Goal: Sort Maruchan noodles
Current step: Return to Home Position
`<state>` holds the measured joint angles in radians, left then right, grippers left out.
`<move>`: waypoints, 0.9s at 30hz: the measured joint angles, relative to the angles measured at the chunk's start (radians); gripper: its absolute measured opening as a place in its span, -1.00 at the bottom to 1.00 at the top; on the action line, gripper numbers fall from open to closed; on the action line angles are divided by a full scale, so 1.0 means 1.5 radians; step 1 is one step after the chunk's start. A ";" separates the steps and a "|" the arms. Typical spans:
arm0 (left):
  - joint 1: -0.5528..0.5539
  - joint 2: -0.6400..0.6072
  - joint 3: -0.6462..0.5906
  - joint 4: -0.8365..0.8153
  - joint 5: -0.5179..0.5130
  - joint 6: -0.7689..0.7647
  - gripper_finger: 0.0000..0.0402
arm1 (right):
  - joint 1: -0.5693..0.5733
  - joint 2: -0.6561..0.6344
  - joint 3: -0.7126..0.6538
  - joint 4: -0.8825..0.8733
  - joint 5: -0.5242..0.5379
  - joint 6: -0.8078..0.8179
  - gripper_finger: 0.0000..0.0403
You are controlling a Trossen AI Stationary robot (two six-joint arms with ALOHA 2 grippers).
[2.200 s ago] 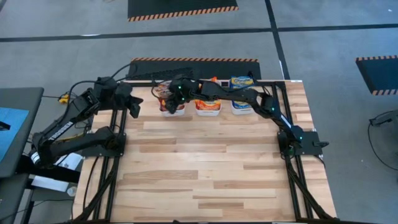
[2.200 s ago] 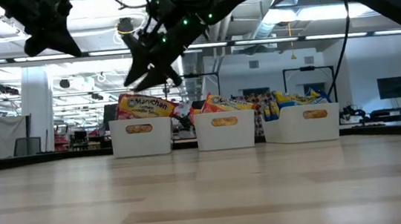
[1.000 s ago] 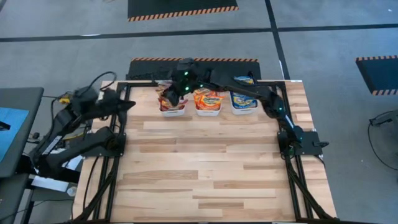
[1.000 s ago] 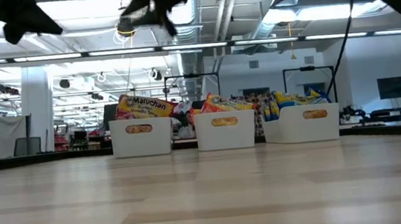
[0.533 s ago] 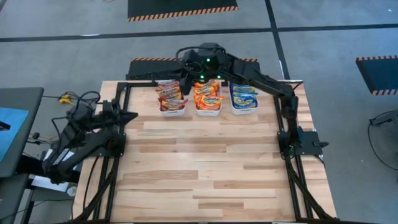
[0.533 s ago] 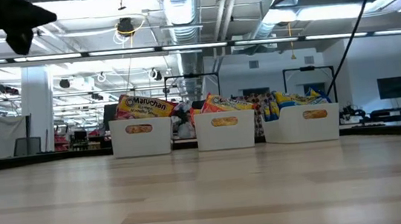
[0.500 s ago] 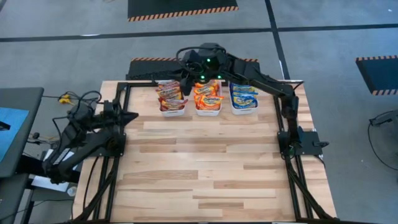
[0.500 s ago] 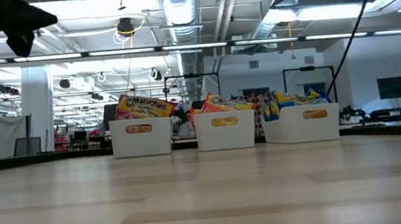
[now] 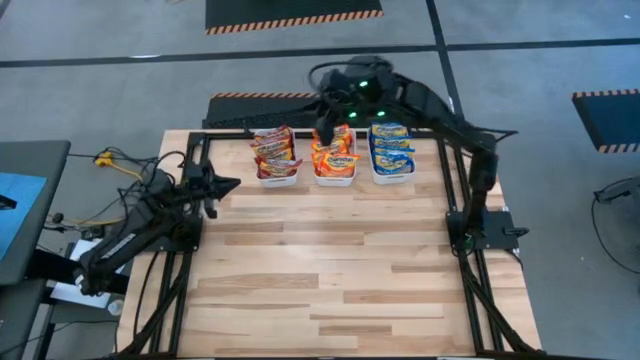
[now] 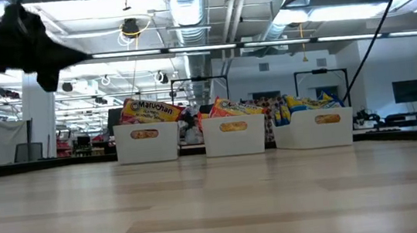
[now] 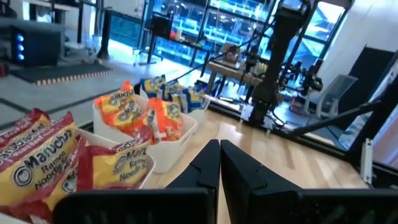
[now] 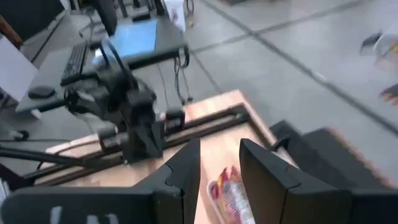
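Now, writing: the maroon packs read "Maruchan Ramen Noodle" in white letters in the left wrist view, and "Maruchan" also reads on the top pack in the low view. The orange packs read "Maruchan" too.
Look: flat, crinkly plastic packs, each with a yellow noodle picture. There are three colours, one colour to each bin.
Left end effector: over the left side of the bench, to the left of the bins and pointing toward them. Its fingers are pressed together with nothing between them.
Left bin: white, at the far edge of the bench. The maroon packs are heaped in it above the rim, and the top one is tilted.
Middle bin: white, just beside the left bin. Orange packs are piled in it and stand above the rim.
Right bin: white, just beside the middle bin. Blue packs with yellow on them are stacked in it.
Bin fronts: each has an oval handle slot, and pack colour shows through it in the low view.
Right end effector: raised above the far edge of the bench, over the far left corner of the middle bin. Its fingers are spread and grip nothing.
Right arm: arches up from its base at the right edge of the bench and reaches over the right and middle bins.
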<state>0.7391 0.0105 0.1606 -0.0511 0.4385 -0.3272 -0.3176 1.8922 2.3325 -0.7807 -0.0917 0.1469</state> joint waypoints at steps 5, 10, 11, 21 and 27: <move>0.000 0.000 -0.042 0.006 -0.020 0.033 -1.00 | -0.014 -0.061 0.001 -0.029 0.008 -0.031 -0.32; 0.000 0.000 -0.054 0.007 -0.088 0.113 -1.00 | -0.028 -0.136 0.001 -0.089 0.011 -0.049 -0.32; 0.000 0.000 -0.058 0.006 -0.109 0.124 -1.00 | -0.029 -0.152 0.001 -0.107 0.016 -0.059 -0.32; -0.027 0.016 -0.100 0.076 -0.150 0.068 -1.00 | -0.014 -0.291 0.001 -0.311 0.124 -0.107 -0.32; -0.062 0.032 -0.100 0.072 -0.201 0.052 -1.00 | -0.016 -0.381 -0.040 -0.334 0.161 -0.152 -0.32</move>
<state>0.6456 0.0590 0.0109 0.0564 0.1376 -0.2492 -0.3413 1.3201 2.2730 -1.2822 0.1500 -0.0817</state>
